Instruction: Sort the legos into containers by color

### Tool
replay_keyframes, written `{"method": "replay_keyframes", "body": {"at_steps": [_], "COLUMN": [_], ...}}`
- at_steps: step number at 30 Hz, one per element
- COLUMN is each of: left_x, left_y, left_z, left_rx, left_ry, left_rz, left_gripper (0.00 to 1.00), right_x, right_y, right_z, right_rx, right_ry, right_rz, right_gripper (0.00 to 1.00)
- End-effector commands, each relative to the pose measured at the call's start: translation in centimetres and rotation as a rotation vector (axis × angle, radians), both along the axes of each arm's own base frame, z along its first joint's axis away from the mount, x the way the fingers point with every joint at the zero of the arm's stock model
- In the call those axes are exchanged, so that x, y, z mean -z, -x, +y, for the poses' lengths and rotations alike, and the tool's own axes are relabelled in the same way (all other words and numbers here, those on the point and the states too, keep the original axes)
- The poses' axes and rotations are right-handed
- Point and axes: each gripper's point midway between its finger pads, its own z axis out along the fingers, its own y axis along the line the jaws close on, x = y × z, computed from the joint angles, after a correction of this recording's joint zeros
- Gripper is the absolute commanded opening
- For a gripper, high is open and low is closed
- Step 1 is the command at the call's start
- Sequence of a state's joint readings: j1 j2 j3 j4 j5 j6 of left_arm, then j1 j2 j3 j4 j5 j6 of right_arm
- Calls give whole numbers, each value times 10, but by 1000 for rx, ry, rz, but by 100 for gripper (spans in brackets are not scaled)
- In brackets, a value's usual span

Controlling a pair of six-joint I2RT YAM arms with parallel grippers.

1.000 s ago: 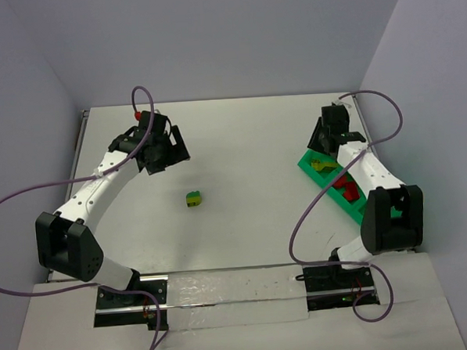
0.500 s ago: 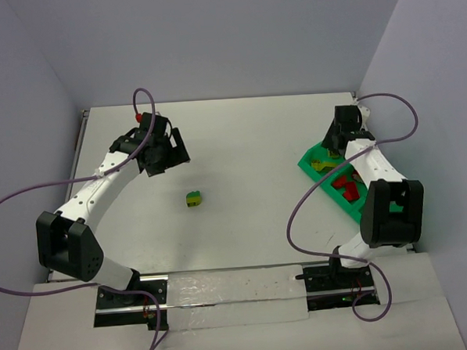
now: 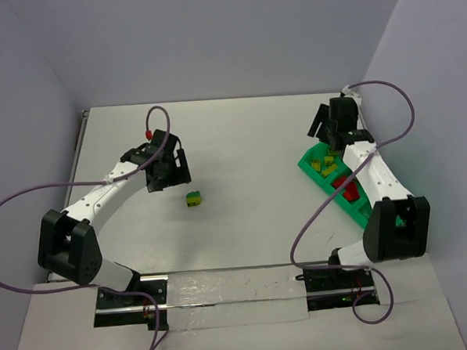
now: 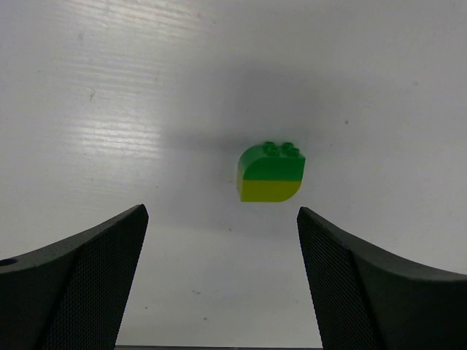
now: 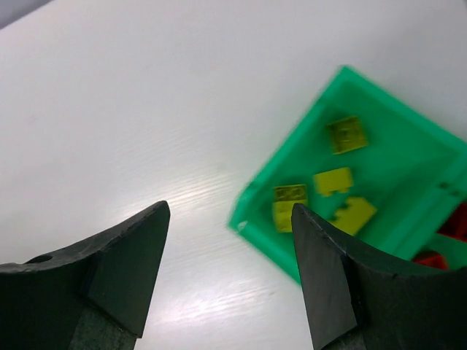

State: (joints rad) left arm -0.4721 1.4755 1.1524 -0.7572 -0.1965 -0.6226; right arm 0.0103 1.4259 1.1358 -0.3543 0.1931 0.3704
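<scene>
the legos: in the top view one green-over-yellow stack lies alone on the table, near the left gripper and well apart from the tray holding the rest. left wrist view: that gripper is wide open and empty, and should by judgement centre on the stack, descend and close on its flat sides. right wrist view: the right gripper gapes empty beside the tray's yellow compartment; no writing is legible.
</scene>
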Motion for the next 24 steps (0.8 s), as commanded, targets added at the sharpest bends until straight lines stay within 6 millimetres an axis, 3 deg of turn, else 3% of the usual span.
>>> {"method": "replay_keyframes", "body": {"at_steps": [1,2,4,7,14,20,24], "left_x": [13,16,20,29,45,71,73], "left_y": [10,10,9,7,3,1,3], "left_z": [-15,-17,-28,-42,-57,-53,-76], "left_rx": [76,82,94,141,98,72,143], "left_ry": [-88,-89,-63,-31,16,-39,29], "left_rz": [-5,1,-5,4,43,89,92], "left_gripper": [91,91,91,92,95,95,95], "right_x": [-33,-31,-26,-21,-19,-16,-15], "right_y": [10,12,23,34,47,54,57], "right_z": [78,80,109,122,115,113,111], "right_rx": [-218,-223,-291,-323,-318,-320,-318], "right_ry": [-3,2,2,-17,2,3,10], "right_rz": [-102,-92,-71,-62,-51,-46,-40], "right_gripper": [75,75,75,76,76,76,77]}}
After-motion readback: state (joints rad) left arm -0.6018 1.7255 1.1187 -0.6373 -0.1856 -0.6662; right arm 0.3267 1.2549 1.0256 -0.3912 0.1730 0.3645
